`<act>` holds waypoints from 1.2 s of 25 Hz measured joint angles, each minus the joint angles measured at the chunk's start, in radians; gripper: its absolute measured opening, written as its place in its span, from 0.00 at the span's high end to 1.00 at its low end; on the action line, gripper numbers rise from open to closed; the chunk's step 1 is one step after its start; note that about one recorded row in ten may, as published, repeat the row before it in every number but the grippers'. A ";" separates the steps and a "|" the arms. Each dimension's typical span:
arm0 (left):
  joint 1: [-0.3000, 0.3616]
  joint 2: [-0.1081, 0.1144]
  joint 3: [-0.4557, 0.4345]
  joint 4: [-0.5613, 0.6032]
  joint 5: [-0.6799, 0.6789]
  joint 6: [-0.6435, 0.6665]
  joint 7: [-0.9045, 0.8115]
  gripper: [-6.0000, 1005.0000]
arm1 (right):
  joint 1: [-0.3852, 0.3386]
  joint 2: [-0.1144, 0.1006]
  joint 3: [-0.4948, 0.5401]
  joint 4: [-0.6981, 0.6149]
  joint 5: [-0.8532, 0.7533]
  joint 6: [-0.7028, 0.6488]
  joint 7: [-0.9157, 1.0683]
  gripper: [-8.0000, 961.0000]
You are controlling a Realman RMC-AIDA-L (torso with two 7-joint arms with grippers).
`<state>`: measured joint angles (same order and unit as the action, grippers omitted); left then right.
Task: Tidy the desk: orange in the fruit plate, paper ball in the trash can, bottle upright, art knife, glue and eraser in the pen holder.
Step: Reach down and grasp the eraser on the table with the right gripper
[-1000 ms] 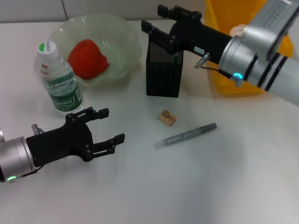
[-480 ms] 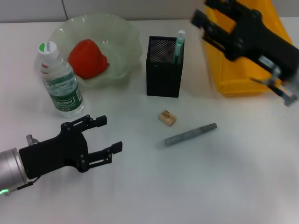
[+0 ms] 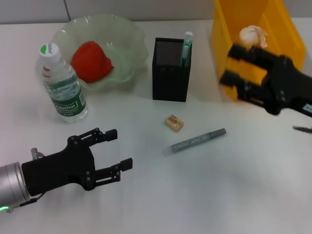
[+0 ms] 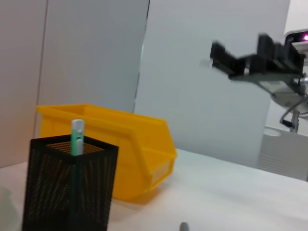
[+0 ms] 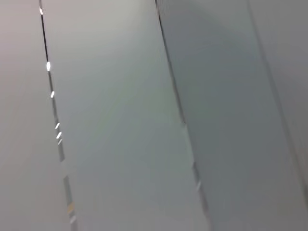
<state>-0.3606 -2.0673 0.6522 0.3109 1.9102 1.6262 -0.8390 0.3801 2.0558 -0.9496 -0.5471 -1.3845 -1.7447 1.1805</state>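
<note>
Surface (image 3: 219,195): plain white desk carrying every item listed below.
Fruit plate (image 3: 127,34): pale green scalloped bowl at the far left; the orange (image 3: 90,61) lies inside it.
Bottle (image 3: 61,84): clear water bottle with green label and white cap, standing upright just near-left of the fruit plate.
Pen holder (image 3: 169,75): black mesh box, far centre, between the fruit plate and the trash can; also seen in the left wrist view (image 4: 67,185).
Art knife (image 3: 185,48): mint-green, standing in the right side of the pen holder, white tip up; its tip shows above the mesh in the left wrist view (image 4: 77,137).
Trash can (image 3: 229,44): yellow bin at the far right, just right of the pen holder; the paper ball (image 3: 252,35) lies inside it. The bin also shows behind the pen holder in the left wrist view (image 4: 130,154).
Eraser (image 3: 174,123): tan block lying on the surface near the pen holder, on its near side.
Glue (image 3: 194,141): grey stick lying flat, slanted, just near-right of the eraser, not touching it.
Right gripper (image 3: 233,65): in front of the trash can's near-left corner, partly covering its wall; fingers part open, holding nothing. Visible aloft in the left wrist view (image 4: 220,57).
Left gripper (image 3: 119,148): near left, over bare surface, near side of the bottle; fingers spread, empty, well apart from the glue and eraser.
Right wrist view: only plain grey panels.
</note>
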 joint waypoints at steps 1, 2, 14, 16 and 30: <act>0.000 0.000 0.000 0.000 0.000 0.000 0.000 0.20 | 0.000 0.000 0.000 0.000 0.000 0.000 0.000 0.38; -0.001 0.000 0.000 -0.008 0.000 0.005 0.006 0.20 | -0.003 -0.002 0.004 -0.096 -0.112 0.016 0.148 0.38; -0.024 -0.001 0.011 -0.009 0.002 0.006 0.001 0.20 | 0.093 -0.013 0.066 -0.306 -0.536 0.088 0.480 0.15; -0.023 0.001 0.009 -0.003 0.001 0.007 0.000 0.20 | 0.122 -0.009 0.062 -0.315 -0.579 0.127 0.518 0.15; -0.027 0.004 0.007 0.056 -0.001 -0.002 -0.039 0.20 | 0.317 0.019 0.048 -0.270 -0.738 0.278 0.649 0.15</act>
<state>-0.3874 -2.0636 0.6596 0.3667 1.9089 1.6238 -0.8780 0.6969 2.0744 -0.9018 -0.8172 -2.1222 -1.4665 1.8298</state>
